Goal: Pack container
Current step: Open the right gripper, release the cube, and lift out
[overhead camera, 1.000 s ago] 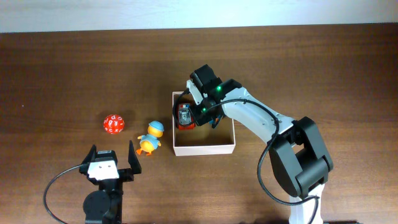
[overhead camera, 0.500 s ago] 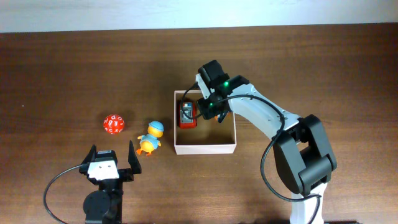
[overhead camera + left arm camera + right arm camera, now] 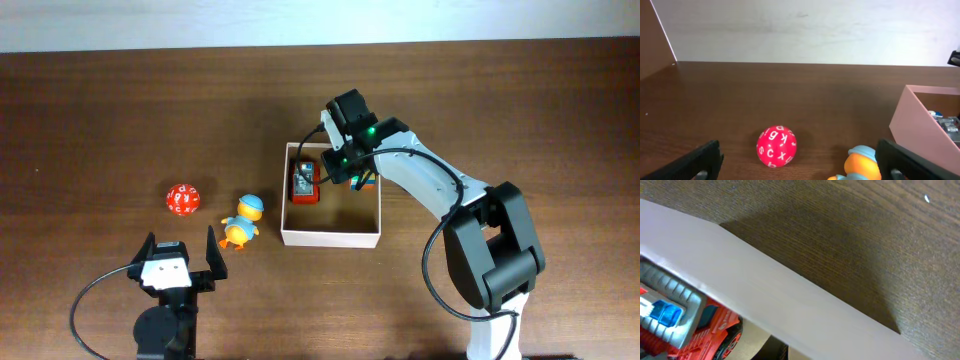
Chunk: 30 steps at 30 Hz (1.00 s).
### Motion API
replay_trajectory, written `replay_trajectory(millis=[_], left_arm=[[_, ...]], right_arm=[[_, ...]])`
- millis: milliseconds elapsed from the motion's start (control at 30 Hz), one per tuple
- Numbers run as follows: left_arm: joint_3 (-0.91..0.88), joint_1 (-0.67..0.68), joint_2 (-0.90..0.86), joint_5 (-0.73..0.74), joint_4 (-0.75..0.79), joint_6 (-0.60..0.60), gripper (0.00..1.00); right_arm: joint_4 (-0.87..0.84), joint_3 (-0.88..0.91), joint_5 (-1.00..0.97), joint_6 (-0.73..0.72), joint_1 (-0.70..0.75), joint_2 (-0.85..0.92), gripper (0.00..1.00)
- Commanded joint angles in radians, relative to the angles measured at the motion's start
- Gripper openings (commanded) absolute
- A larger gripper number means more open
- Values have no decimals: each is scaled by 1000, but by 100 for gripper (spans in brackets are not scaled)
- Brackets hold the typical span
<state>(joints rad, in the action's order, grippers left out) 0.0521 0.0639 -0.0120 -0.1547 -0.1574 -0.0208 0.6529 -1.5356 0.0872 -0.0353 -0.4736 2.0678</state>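
Observation:
The container (image 3: 330, 238) is a square white-walled box with a tan inside, at mid table. A red toy truck (image 3: 303, 184) lies inside it by the left wall. A small blue and orange thing (image 3: 362, 181) shows inside near the far right. My right gripper (image 3: 343, 168) hangs over the box's far part, beside the truck and apart from it; its jaws are hidden. In the right wrist view I see the white wall (image 3: 790, 305) and the truck (image 3: 675, 320). My left gripper (image 3: 180, 262) is open and empty near the front edge.
A red ball with white letters (image 3: 182, 198) and an orange duck with a blue cap (image 3: 241, 222) lie on the table left of the box. They also show in the left wrist view, the ball (image 3: 776, 146), the duck (image 3: 862, 162) and the box wall (image 3: 912, 122).
My right gripper has moved right and a little back, away from the truck. The truck stays in the box. The small blue and orange thing has come into view. The left arm has not moved.

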Motion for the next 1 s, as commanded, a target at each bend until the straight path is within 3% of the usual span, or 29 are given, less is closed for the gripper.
replay_trajectory(millis=[0,967], left_arm=[[-5,-6,6,-7,2,-9,99],[-5,-6,6,-7,2,-9,99]], right_arm=[[-6,6,-14,32,3,8,15],[28,-2,-105,70,-3,6,15]])
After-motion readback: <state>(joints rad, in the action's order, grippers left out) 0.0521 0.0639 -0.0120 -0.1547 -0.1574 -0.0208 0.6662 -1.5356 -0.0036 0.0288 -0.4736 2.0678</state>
